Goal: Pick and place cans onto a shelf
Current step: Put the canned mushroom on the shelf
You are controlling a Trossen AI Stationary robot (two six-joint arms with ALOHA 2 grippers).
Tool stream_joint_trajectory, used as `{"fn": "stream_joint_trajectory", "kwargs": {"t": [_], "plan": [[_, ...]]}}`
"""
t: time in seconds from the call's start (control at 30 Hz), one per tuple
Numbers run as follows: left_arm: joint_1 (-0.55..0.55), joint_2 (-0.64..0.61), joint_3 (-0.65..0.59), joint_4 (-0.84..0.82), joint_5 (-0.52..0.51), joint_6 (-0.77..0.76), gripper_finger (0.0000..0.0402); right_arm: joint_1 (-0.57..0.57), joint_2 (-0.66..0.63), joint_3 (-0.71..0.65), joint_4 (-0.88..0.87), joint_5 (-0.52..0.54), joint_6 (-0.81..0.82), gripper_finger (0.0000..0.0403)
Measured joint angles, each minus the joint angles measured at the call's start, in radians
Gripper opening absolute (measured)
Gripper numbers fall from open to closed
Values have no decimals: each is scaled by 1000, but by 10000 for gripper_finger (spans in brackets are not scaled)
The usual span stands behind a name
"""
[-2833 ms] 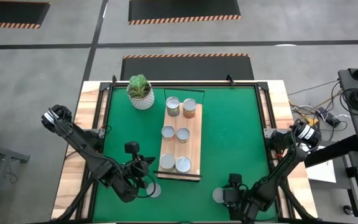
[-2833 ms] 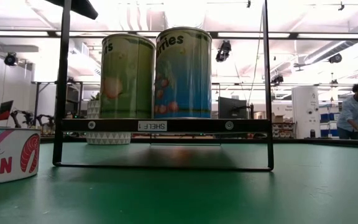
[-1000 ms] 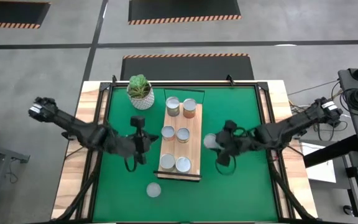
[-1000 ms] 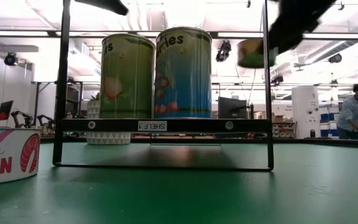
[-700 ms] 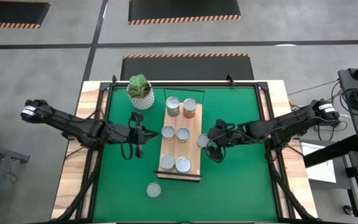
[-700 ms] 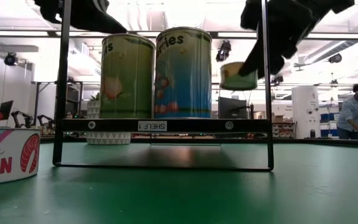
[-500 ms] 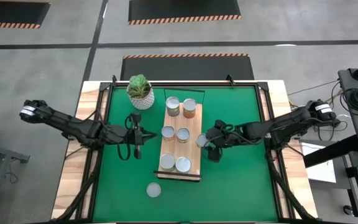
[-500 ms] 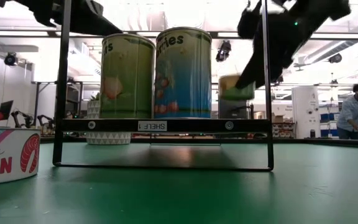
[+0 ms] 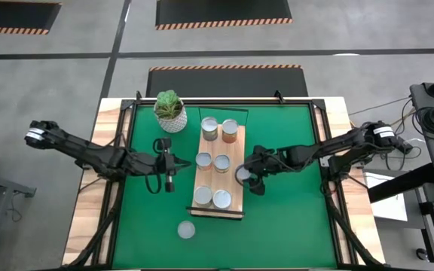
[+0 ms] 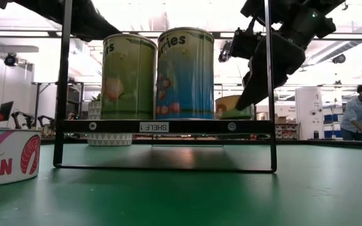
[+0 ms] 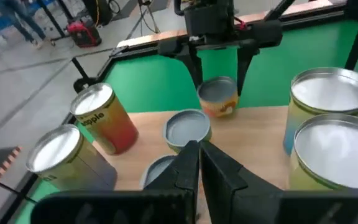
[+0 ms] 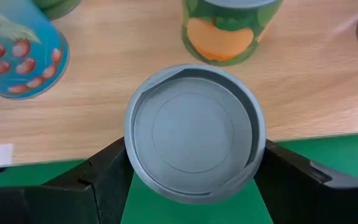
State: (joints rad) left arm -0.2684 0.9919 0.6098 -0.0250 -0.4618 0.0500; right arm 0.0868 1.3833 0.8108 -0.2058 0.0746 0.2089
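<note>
The right pincer (image 9: 247, 177) has carried its can (image 9: 242, 175) inward and down to the shelf (image 9: 234, 197) edge, clamping it between both fingers. The left pincer (image 9: 169, 168), fingers together, hovers beside the shelf; one can (image 9: 186, 229) lies on the worktop (image 9: 292, 150).

1. Eight cans: six standing on the shelf (image 9: 234, 158) in three pairs (nearest pair (image 9: 212, 197), middle pair (image 9: 212, 162), far pair (image 9: 219, 130)), one (image 9: 242, 175) at its right edge, one (image 9: 186, 229) alone at lower centre.
2. One shelf.
3. One potted plant (image 9: 169, 110), upper left.
4. Two grippers: left (image 9: 169, 177), right (image 9: 250, 179).
</note>
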Motion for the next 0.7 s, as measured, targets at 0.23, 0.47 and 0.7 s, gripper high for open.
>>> {"fn": "stream_joint_trajectory", "kwargs": {"t": [0.23, 0.47, 0.7], "plan": [[0, 50, 0, 1, 0, -146, 0, 0, 0, 0, 13, 3, -45, 282], [0, 118, 0, 4, 0, -164, 0, 0, -1, 0, 45, 5, -84, 282], [0, 190, 15, 22, 0, -158, 0, 2, 1, -8, 65, 3, -71, 282]]}}
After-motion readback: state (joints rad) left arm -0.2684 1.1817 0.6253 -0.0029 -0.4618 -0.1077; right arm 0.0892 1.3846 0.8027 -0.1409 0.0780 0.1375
